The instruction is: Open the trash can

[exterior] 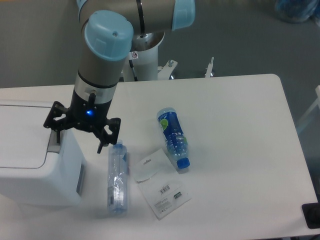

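White tabletop [235, 120]: trash can [30, 160] at left edge with lid down, my hand [80, 135] spread wide over its right rim, clear bottle [117, 175] lying just beside.

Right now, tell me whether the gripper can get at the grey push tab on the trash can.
Probably yes. The gripper hangs open right at the edge of the trash can, one finger by the grey push tab. Nothing lies between them; the clear bottle lies to the side on the table.
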Robot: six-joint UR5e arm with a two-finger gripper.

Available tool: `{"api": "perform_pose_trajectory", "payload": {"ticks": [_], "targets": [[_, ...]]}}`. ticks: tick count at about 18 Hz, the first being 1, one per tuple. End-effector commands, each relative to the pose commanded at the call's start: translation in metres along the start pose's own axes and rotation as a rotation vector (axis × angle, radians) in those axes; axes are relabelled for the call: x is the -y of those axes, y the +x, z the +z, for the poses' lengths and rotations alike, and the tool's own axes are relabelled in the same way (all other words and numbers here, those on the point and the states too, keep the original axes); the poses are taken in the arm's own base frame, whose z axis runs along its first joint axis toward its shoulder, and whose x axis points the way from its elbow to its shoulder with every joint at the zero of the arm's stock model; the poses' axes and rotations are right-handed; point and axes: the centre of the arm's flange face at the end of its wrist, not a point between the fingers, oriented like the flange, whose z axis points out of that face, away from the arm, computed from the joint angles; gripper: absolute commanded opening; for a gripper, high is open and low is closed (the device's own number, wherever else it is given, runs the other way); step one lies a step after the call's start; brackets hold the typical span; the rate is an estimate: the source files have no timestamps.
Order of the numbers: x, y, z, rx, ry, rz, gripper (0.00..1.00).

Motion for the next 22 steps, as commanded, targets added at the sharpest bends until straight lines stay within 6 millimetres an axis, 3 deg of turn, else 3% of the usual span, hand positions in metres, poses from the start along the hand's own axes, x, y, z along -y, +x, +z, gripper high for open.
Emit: {"api": "perform_pose_trajectory", "payload": {"ticks": [17, 20, 22], "targets": [[-0.001, -0.001, -0.001, 0.002, 0.000, -0.001, 1.00], [0.002, -0.003, -0.008, 0.006, 0.015, -0.001, 1.00], [0.006, -0.016, -0.021, 0.018, 0.040, -0.017, 1.00]]}}
